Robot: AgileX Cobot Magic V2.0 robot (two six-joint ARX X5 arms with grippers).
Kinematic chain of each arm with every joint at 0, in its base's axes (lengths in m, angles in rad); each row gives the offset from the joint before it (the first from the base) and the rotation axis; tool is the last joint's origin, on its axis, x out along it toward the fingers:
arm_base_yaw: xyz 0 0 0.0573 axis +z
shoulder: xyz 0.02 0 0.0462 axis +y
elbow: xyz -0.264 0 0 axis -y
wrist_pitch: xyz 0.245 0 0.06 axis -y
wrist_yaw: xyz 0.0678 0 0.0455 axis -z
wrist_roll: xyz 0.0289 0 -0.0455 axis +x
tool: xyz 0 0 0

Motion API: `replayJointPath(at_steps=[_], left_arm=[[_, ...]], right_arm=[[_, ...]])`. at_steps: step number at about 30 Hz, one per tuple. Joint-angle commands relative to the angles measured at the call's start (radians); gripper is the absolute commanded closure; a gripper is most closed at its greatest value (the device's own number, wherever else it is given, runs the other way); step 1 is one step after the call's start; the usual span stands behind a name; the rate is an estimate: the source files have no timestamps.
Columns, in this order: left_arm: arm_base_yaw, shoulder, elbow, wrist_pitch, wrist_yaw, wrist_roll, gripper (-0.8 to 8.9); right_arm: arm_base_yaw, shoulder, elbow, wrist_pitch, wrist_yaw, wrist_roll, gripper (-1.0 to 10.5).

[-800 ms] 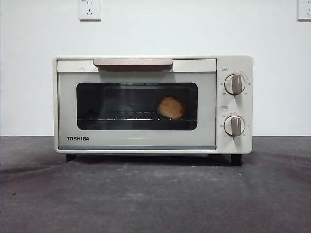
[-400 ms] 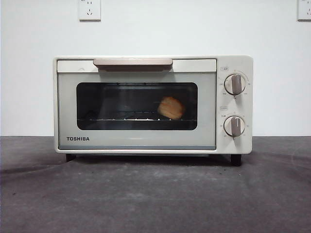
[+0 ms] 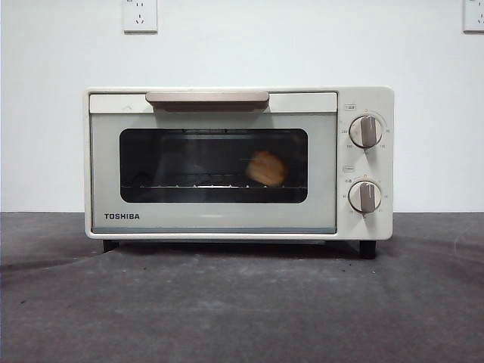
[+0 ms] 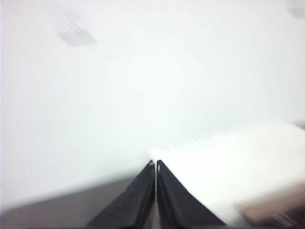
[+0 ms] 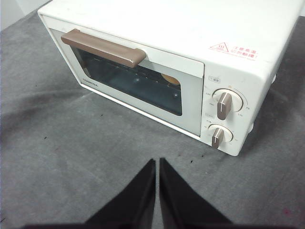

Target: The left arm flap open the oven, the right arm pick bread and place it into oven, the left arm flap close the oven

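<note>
A white wall is filling the background, carrying one socket plate at upper left and part of a second plate at the upper right corner. Below it, a dark grey felt-like table cover is running the full width of the front view; it is showing faint creases and light scuffing, and the right wrist view is showing small dark specks on it. The oven is standing on this cover on short black feet, centred, with its back near the wall. Its door is sitting shut, with the beige bar handle lying along the upper edge. Through the dark glass window, the bread is resting on the wire rack, toward the right side of the cavity. Two knobs are sitting one above the other on the right panel, both pointing upright. My left gripper is hanging above the table near the oven's top corner, facing the wall, jaws pressed together and holding nothing; that view is blurred. My right gripper is hovering over the cover in front of the oven's knob side, well apart from it, jaws likewise closed and empty. Neither arm is appearing in the front view.
</note>
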Motion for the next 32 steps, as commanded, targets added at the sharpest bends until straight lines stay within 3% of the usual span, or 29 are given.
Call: replayJointPath(at_steps=[1,7,14,32], left_arm=[[0.024,-0.06,-0.12,0.163,-0.096,0.013,8.02],[0.064,-0.193,-0.359,0.222,-0.239,0.012,8.02],[0.078,-0.294,-0.582,0.22,-0.251,0.012,8.02],[0.077,-0.376,-0.713,0.08,-0.251,0.003,8.02]], right_arm=[[0.005,0.004,0.018,0.011,0.001,0.01,9.4],[0.005,0.004,0.018,0.011,0.001,0.01,9.4],[0.005,0.004,0.018,0.011,0.001,0.01,9.4],[0.005,0.004,0.018,0.011,0.001,0.01,9.4]])
